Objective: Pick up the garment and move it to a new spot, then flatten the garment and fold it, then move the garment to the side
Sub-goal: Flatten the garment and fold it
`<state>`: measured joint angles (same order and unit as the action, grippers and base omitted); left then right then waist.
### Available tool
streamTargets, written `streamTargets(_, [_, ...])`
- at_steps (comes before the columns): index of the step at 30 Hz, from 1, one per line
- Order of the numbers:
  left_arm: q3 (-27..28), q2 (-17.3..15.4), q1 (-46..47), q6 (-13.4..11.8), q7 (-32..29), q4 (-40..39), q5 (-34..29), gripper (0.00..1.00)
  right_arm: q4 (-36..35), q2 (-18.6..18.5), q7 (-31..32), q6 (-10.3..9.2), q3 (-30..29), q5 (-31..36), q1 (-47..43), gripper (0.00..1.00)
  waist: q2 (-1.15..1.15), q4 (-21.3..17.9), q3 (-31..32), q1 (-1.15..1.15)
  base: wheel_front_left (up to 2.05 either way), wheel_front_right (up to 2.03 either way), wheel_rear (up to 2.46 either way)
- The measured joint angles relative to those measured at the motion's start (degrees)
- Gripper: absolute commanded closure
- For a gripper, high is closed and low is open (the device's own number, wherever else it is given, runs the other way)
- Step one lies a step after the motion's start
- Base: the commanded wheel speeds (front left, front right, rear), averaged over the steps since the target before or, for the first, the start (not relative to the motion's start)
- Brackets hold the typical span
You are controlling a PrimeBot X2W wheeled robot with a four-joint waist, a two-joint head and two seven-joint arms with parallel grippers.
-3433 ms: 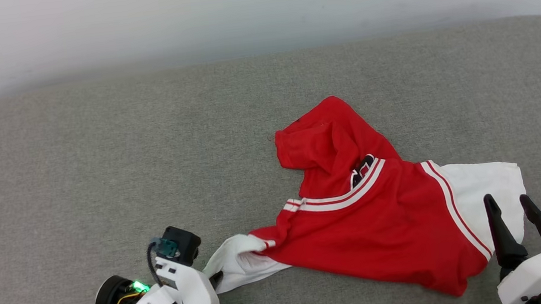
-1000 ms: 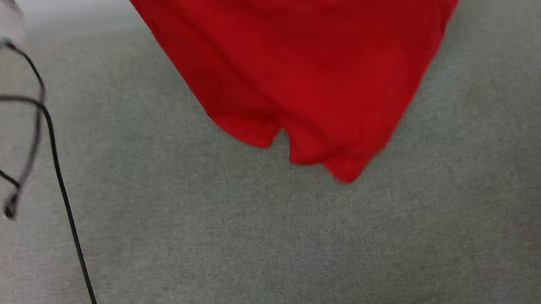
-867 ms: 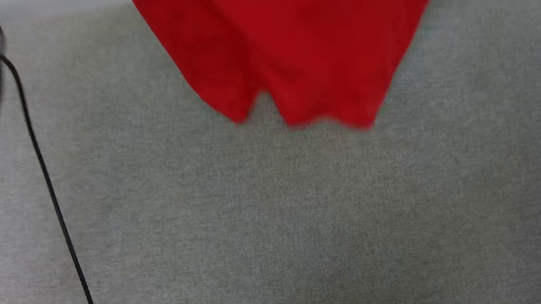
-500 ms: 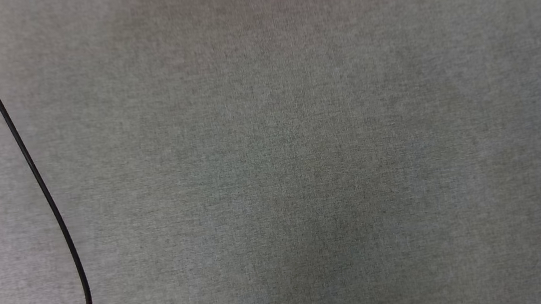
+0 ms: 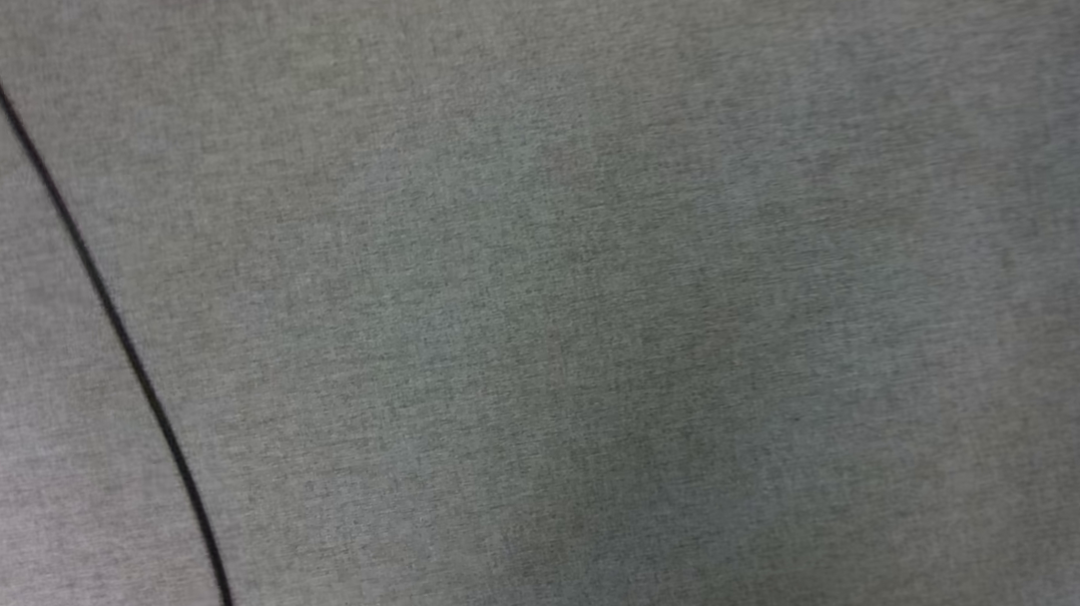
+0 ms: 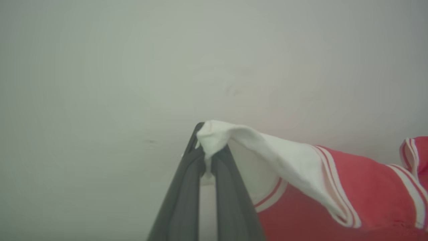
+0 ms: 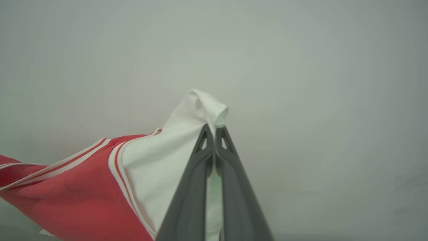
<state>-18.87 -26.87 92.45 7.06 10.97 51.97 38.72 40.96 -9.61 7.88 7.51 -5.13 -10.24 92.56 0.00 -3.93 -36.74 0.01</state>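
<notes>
The garment, a red jersey with white sleeves and red-white striped trim, hangs in the air in front of a pale wall. In the left wrist view my left gripper is shut on the bunched tip of one white sleeve, and the red body stretches away to the right. In the right wrist view my right gripper is shut on the tip of the other white sleeve of the garment, whose red body runs off to the left.
Grey woven fabric surface spreads across the head view. A thin black cable curves down its left side. A plain pale wall stands behind the held garment.
The garment lay crumpled on the grey surface; both grippers now hold it up by its sleeves. Its red hem has risen out of the top of the head view, which has also shifted.
</notes>
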Motion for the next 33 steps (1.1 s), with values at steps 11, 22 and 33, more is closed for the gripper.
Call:
streamTargets(11, [-4.9, 2.3, -20.3, 0.3, 2.8, -0.3, 10.5, 1.00, 6.9, -1.3, -6.6, 0.00, 7.6, -10.9, -19.3, 1.00, 0.00, 1.3, 3.2, 0.00, 0.00, 0.00, 0.00])
streamTargets(22, [-5.8, -1.7, -46.6, 0.4, 3.9, -12.1, 17.2, 1.00, -2.6, -3.7, -8.7, 0.00, 11.0, -20.3, -47.8, 1.00, 0.00, 2.1, 11.0, -0.02, 0.00, 0.00, 0.00])
streamTargets(33, [0.4, -1.6, -68.3, -1.5, 3.9, -25.3, 13.3, 1.00, -16.7, -4.8, -4.2, 0.01, 6.7, -21.3, -72.0, 1.00, 0.01, 2.4, 19.6, -0.03, 0.00, 0.00, 0.00])
